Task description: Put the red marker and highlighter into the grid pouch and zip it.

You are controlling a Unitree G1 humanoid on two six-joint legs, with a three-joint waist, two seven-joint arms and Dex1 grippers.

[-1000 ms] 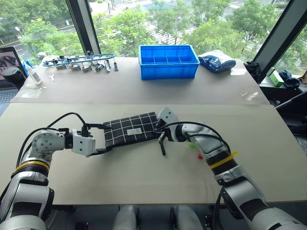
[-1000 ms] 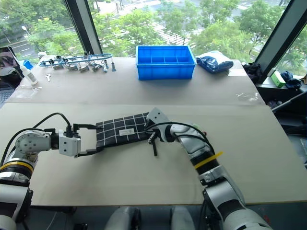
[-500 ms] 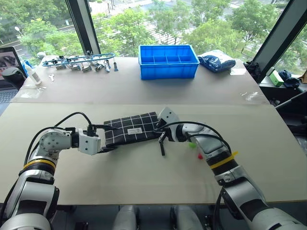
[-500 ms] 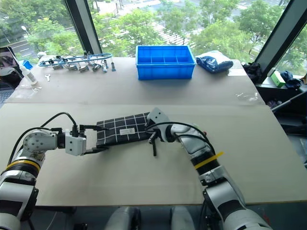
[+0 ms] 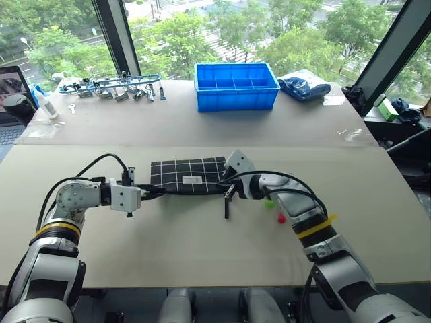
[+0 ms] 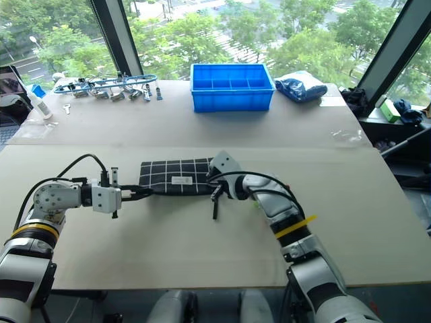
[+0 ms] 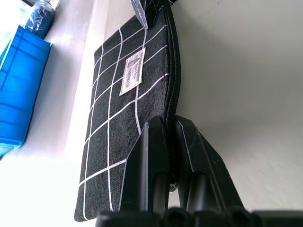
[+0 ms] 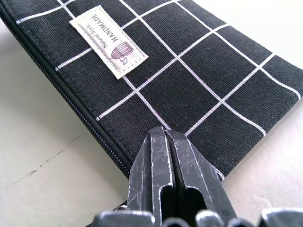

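1. Left eye view: you see the grid pouch (image 5: 188, 177) lying flat on the near table (image 5: 202, 242), label side up. The left gripper (image 5: 160, 191) pinches the pouch's left end at the zipper edge. The right gripper (image 5: 229, 190) meets the pouch's right end, and the black zipper pull strap (image 5: 226, 206) hangs down just beside it. Behind the right forearm you can make out a small light green piece, likely the highlighter (image 5: 269, 202), and a red spot (image 5: 281, 219) near it; neither can be identified with certainty.

2. Right eye view: the blue plastic bin (image 6: 232, 86) stands on the far table, well apart from the pouch. A row of tools (image 6: 108, 86) lies at the far left.

3. Left wrist view: the two black fingers (image 7: 154, 161) are clenched on the pouch's zipper seam; the zipper line (image 7: 173, 80) runs away from them along the pouch edge. The white label (image 7: 133, 72) faces up.

4. Right wrist view: the fingers (image 8: 156, 175) are pressed together at the pouch's edge. You cannot tell whether they pinch fabric or the strap.
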